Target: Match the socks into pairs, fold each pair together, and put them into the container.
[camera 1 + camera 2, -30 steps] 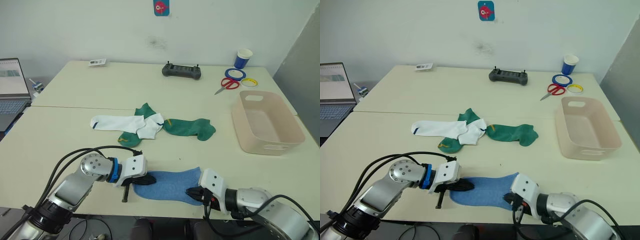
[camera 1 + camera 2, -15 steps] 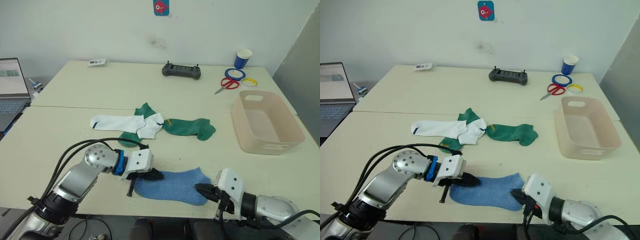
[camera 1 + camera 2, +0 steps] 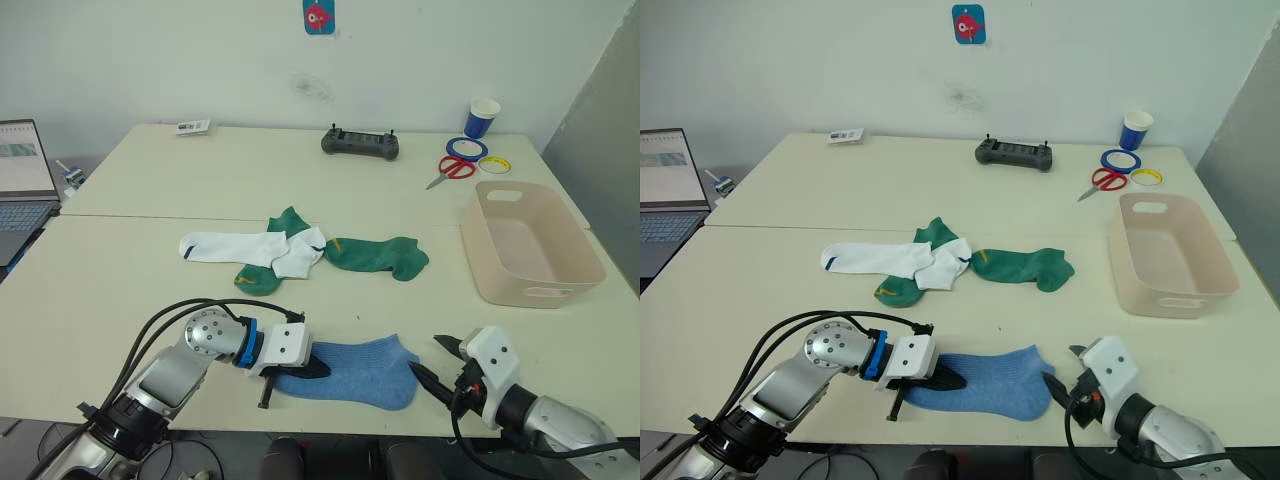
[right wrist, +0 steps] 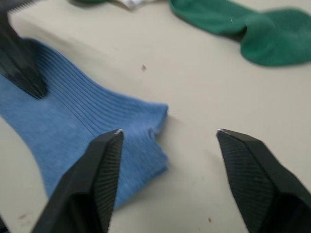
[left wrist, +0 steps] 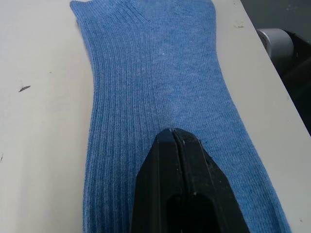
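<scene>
Pressed tight together, the fingers of my left gripper (image 5: pixel 176 138) rest tip-down on the blue sock (image 3: pixel 355 372), near its left end; whether they pinch any cloth, I cannot tell. Over at my right gripper (image 4: pixel 167 133), the fingers stand wide apart and hold nothing, with the sock's right end just beside one fingertip. I count one patch of blue, two white socks (image 3: pixel 255 247) and two green socks (image 3: pixel 378 256) heaped mid-table, and one container (image 3: pixel 531 243) far right.
</scene>
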Controlling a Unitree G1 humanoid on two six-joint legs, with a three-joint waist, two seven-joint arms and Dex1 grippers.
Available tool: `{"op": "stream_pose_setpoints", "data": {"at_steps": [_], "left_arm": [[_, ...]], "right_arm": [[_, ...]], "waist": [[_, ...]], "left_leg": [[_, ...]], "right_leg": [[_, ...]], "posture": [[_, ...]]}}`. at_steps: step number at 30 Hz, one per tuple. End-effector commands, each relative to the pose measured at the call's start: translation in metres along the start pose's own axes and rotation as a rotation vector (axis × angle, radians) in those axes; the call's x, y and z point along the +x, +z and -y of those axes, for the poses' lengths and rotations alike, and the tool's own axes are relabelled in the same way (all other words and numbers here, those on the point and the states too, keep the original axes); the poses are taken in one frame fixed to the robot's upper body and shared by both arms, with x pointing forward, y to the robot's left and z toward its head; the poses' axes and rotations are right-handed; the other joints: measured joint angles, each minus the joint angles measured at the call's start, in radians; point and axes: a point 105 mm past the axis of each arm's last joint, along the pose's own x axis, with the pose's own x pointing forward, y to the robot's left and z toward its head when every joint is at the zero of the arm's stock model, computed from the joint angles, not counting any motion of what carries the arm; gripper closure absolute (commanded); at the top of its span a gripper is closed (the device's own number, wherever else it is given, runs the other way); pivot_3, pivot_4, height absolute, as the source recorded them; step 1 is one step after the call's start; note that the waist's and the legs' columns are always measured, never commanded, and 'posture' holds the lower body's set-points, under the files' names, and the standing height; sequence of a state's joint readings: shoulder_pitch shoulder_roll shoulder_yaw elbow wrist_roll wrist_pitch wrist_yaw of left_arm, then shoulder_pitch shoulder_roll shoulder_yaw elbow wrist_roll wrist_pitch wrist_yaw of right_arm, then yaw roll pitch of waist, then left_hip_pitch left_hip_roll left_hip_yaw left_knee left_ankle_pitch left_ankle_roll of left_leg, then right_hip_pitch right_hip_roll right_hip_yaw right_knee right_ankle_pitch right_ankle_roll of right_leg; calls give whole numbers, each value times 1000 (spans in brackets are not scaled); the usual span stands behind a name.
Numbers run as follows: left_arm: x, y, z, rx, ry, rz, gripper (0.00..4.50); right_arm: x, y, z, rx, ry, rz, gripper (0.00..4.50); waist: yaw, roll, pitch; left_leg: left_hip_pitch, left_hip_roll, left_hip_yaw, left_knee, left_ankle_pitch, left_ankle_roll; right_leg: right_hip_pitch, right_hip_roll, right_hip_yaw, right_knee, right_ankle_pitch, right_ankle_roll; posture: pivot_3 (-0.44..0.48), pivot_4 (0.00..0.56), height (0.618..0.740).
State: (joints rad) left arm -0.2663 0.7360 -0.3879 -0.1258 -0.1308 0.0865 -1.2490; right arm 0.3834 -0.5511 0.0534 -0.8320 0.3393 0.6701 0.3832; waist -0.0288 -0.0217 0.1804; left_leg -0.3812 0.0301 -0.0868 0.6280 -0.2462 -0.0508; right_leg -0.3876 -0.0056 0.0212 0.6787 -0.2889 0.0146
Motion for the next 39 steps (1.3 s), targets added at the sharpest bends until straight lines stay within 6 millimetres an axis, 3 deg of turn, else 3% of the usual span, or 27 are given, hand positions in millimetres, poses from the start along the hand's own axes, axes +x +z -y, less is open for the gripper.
{"op": "stream_pose_setpoints", "data": {"at_steps": [1, 6, 13, 18, 25, 31, 39], "left_arm": [[7, -19, 12, -52, -32, -61, 4500], [7, -21, 13, -55, -26, -61, 4500], [6, -8, 7, -71, 0, -17, 4500], [10, 10, -7, -29, 29, 23, 4500], [24, 29, -28, -8, 80, 71, 4500], [47, 46, -32, 2, 48, 116, 4500], [61, 25, -29, 46, 19, 25, 4500]], "right_arm": [[6, -4, -12, 2, 29, 6, 479], [19, -19, -25, 8, 55, -54, 479], [19, -17, -29, -16, 76, -52, 2757], [11, -8, -11, -2, 39, -24, 4481], [-7, 0, 11, 76, 19, -4, 4481], [-8, 9, 7, 83, 74, -10, 4481], [-5, 31, -15, 139, 164, 25, 4481]], "waist": [[0, 1, -1], [0, 3, -3], [0, 2, -6], [3, 1, -5], [3, -1, -3], [0, -1, -3], [-1, -1, -3]], "left_leg": [[0, 0, 0, 0, 0, 0], [0, 0, 0, 0, 0, 0], [0, 0, -1, 0, 0, 0], [-1, -1, -1, 1, 0, 0], [-2, -1, -1, 0, 0, 0], [-2, 0, -2, 0, 0, 0], [-2, 0, -2, 0, 0, 0]], "right_leg": [[0, 0, 0, 0, 0, 0], [0, 0, 0, 0, 0, -1], [0, 0, 0, 0, -1, -1], [0, 0, 0, 0, 0, -1], [0, 1, 0, 0, 3, 5], [0, 2, 0, 0, 3, 5], [0, 2, 0, 0, 3, 5]], "posture": [[0, 150, 740], [0, 150, 740], [0, 150, 740], [0, 150, 740], [0, 150, 740], [0, 150, 740], [0, 150, 740]]}}
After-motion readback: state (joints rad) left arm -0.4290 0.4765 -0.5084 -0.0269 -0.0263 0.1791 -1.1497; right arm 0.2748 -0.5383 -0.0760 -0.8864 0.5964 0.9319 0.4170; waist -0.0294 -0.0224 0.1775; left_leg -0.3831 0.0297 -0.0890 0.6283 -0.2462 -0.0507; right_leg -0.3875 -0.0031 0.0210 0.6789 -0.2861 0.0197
